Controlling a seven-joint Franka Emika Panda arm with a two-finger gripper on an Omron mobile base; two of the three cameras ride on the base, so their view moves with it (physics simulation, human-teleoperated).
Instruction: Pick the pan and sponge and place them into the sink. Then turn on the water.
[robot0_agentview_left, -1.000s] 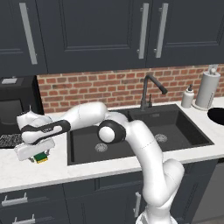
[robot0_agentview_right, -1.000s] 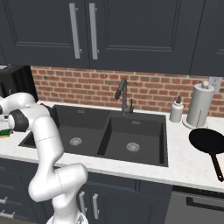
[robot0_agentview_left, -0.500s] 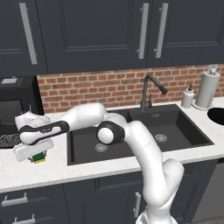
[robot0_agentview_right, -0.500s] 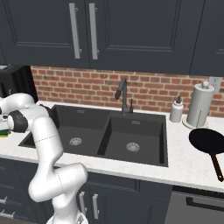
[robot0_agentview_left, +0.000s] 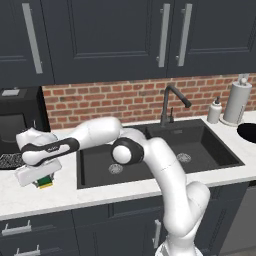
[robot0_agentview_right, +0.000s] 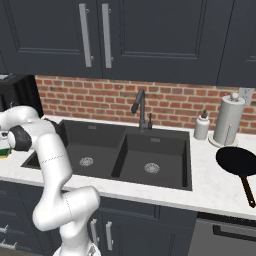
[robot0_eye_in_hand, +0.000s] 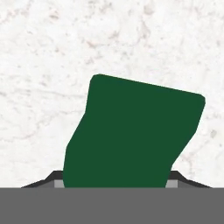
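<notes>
Down left, tool (robot0_agentview_left: 44, 183) clamped on sponge (robot0_eye_in_hand: 131, 135), pan (robot0_agentview_right: 236, 161) right of sink (robot0_agentview_right: 125, 150)

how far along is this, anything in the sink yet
Nothing is finished: both basins of the sink hold nothing and no water runs from the faucet. In hand: the gripper is closed on the sponge at the counter left of the sink. Left: drop it in, move the pan from the right counter, start the water.

White marbled stone counter (robot0_agentview_right: 210, 187) carries, at right, a round black frying pan (robot0_agentview_right: 236, 162), white paper-towel roll (robot0_agentview_right: 226, 121) and small soap bottle (robot0_agentview_right: 201, 126).
</notes>
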